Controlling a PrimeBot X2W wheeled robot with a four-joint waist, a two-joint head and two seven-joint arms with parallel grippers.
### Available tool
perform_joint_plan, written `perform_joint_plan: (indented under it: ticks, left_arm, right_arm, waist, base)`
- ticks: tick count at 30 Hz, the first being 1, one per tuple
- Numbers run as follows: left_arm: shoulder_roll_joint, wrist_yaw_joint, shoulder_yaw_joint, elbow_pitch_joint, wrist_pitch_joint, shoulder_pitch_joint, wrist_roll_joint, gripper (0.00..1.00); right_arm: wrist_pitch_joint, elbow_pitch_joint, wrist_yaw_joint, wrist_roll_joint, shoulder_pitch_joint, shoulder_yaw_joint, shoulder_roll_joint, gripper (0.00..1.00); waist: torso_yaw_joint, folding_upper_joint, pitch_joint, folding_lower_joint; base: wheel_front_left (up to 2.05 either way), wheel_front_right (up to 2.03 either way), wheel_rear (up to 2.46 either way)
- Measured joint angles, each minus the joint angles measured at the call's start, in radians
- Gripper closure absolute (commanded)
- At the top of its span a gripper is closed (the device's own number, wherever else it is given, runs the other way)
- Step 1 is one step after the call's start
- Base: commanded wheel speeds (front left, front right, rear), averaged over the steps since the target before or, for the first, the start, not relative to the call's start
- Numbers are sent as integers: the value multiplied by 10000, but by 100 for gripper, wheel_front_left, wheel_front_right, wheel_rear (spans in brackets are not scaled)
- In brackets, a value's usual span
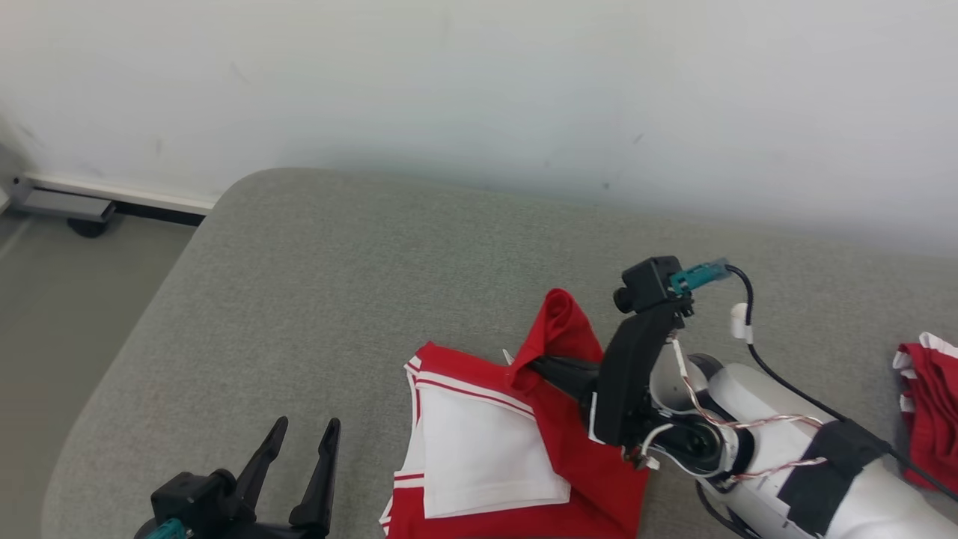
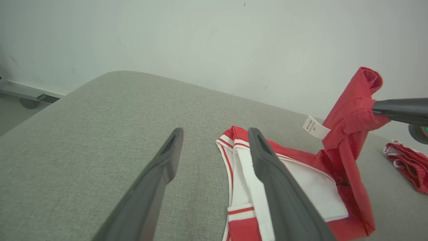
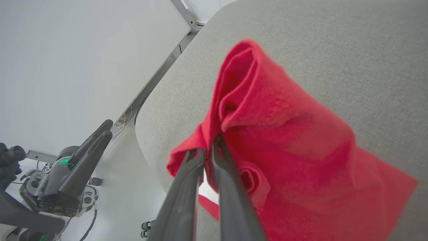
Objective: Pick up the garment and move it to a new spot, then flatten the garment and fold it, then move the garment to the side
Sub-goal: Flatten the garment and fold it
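The garment point(image 1: 494, 442), red with white panels and striped trim, lies partly folded on the grey cushioned surface point(image 1: 337, 284). My right gripper point(image 1: 528, 367) is shut on a red flap of it and holds that flap up off the surface, so the cloth stands in a peak. From the right wrist the fingers point(image 3: 209, 147) pinch the red fabric point(image 3: 284, 134). My left gripper point(image 1: 307, 424) is open and holds nothing, low at the garment's left. From the left wrist its fingers point(image 2: 216, 132) frame the garment's point(image 2: 301, 177) striped edge, with a white label beside the lifted flap.
A second red and white cloth point(image 1: 928, 404) lies bunched at the right edge of the surface. A pale wall runs behind. The surface's rounded left edge drops to the floor point(image 1: 67, 299), where a grey rail point(image 1: 63, 203) lies along the wall.
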Motion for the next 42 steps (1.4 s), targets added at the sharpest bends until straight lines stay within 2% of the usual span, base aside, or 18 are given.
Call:
perform_joint_plan:
  ticks: [6, 24, 32, 41, 42]
  left_arm:
    - [-186, -84, -69, 207, 2, -210, 8, 0]
    - [-717, -357, -288, 736, 0, -765, 84, 0]
    - [-884, -431, -201, 888, 0, -789, 88, 0]
    - [-974, -431, -52, 991, 0, -789, 90, 0]
    - [-978, -431, -42, 1011, 0, -789, 92, 0]
  right_arm:
    - [341, 792, -92, 215, -362, 161, 667, 100]
    - [623, 2995, -221, 215, -975, 384, 1588, 100]
    - [876, 3576, -75, 215, -1161, 625, 2104, 100]
    - [922, 4314, 111, 197, -1391, 740, 2196, 100]
    - [924, 4389, 153, 197, -1393, 756, 2213, 95]
  waist:
    - [363, 0, 87, 0]
    - [1142, 0, 305, 0]
    - [1440, 0, 361, 0]
    - [1516, 0, 436, 0]
    - [1519, 0, 441, 0]
  base:
    - [0, 0, 0]
    - [0, 0, 0]
    - [0, 0, 0]
    - [0, 0, 0]
    - [0, 0, 0]
